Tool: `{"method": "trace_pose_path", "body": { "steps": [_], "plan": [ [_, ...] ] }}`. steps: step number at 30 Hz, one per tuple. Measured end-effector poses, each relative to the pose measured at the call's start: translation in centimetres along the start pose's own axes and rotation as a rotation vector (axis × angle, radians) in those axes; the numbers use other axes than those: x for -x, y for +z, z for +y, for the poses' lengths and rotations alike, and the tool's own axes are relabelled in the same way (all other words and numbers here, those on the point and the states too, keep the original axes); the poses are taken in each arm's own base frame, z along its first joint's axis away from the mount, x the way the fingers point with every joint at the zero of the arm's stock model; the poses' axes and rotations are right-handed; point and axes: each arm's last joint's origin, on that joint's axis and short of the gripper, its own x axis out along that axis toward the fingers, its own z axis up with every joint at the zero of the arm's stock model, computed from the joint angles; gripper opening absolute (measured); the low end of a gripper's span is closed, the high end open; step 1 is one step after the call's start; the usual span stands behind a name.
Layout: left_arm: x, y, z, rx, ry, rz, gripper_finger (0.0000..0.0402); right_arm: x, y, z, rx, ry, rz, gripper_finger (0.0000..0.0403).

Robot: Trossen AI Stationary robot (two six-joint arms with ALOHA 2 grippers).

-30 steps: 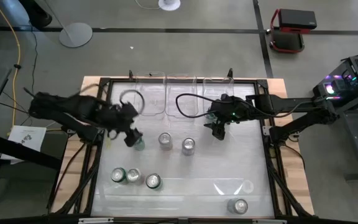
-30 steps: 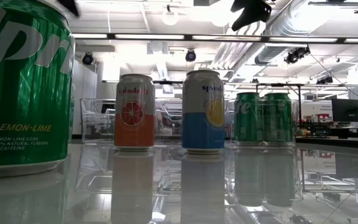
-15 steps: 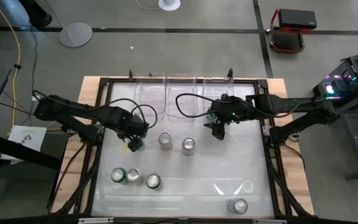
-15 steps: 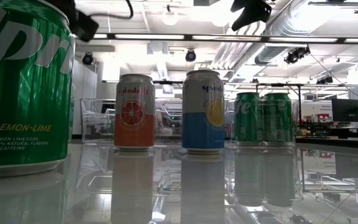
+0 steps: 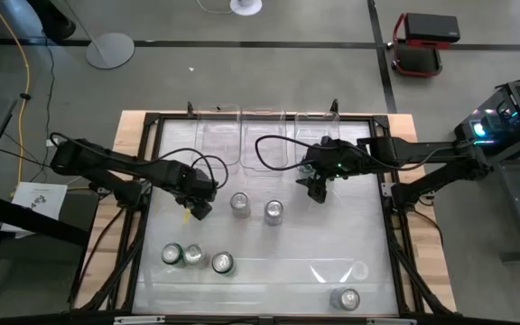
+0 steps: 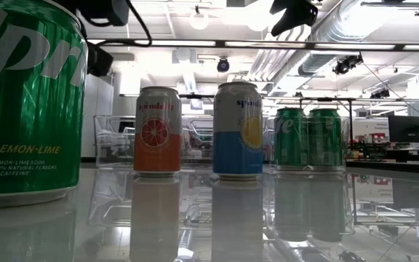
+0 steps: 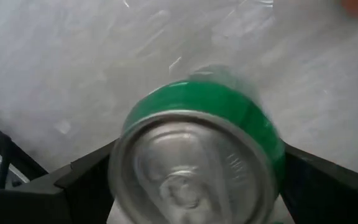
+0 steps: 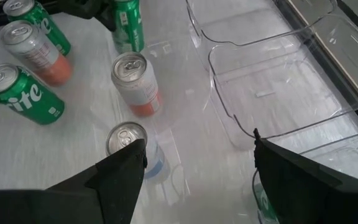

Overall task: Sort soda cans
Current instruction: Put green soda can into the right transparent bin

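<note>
A green soda can (image 7: 229,106) with a silver top stands upright on the clear tabletop at centre left. My left gripper (image 5: 197,208) points down over it and hides it in the high view. It is open, one finger on each side of the can's upper body (image 7: 197,163), with no touch that I can see. Two silver-topped cans (image 5: 239,203) (image 5: 273,211) stand just right of it. Three more cans (image 5: 193,256) stand near the left front and one (image 5: 348,298) at the right front. My right gripper (image 5: 317,191) hangs open above the table's middle, holding nothing.
Three clear plastic bins (image 5: 262,135) line the table's far edge; all three show at least in part in the right wrist view (image 8: 272,81). A black frame (image 5: 143,226) runs along the table's sides. Bare tabletop lies between the middle cans and the right front can.
My left gripper has come down from above the green can until its fingers stand on either side of the can's top. The can has stayed where it was. The right arm has kept still.
</note>
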Motion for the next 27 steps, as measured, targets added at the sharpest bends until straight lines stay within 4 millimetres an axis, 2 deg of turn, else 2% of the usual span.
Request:
{"method": "trace_pose_path", "body": {
  "steps": [6, 11, 15, 20, 24, 27],
  "plan": [
    [-0.5, -0.1, -0.1, -0.012, -0.022, 0.004, 0.0313, 0.4, 0.0, -0.1, -0.001, -0.007, -0.008, 0.0288],
    [0.6, 0.0, -0.6, -0.025, -0.043, -0.004, 0.0304, 2.9, -0.5, -0.3, -0.019, 0.006, -0.051, 0.0288],
    [3.8, 0.3, -1.7, -0.076, -0.121, -0.036, 0.0304, 6.6, -1.5, -0.7, -0.071, 0.024, -0.104, 0.0288],
    [9.7, 1.8, -3.0, -0.135, -0.174, -0.119, 0.0304, 11.3, -3.2, -1.6, -0.161, 0.102, -0.19, 0.0288],
    [13.2, 4.4, -6.3, -0.244, -0.24, -0.204, 0.0304, 14.0, -4.5, -2.6, -0.21, 0.124, -0.251, 0.0288],
    [14.3, 6.6, -9.9, -0.385, -0.284, -0.241, 0.0304, 15.2, -5.4, -3.3, -0.236, 0.104, -0.273, 0.0288]
  ]
}}
